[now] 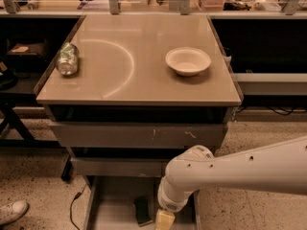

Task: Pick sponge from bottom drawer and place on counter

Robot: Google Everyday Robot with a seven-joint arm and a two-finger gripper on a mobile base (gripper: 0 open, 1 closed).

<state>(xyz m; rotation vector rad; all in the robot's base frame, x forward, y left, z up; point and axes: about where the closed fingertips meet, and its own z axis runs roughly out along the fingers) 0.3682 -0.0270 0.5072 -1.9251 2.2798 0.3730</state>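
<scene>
The sponge [142, 211], dark green on top, lies on the grey floor of the open bottom drawer [112, 200], near the lower edge of the camera view. My gripper [165, 220] hangs from the white arm that comes in from the right. It is low over the drawer, just right of the sponge, and the frame edge cuts off its tip. The beige counter [139, 75] lies above, with a curved reflection on it.
A white bowl [188, 60] sits at the counter's right and a crushed silver can [67, 59] at its left. Two scuffed grey drawer fronts [139, 134] stand above the open drawer. A shoe [12, 211] and a cable [73, 207] lie on the floor at left.
</scene>
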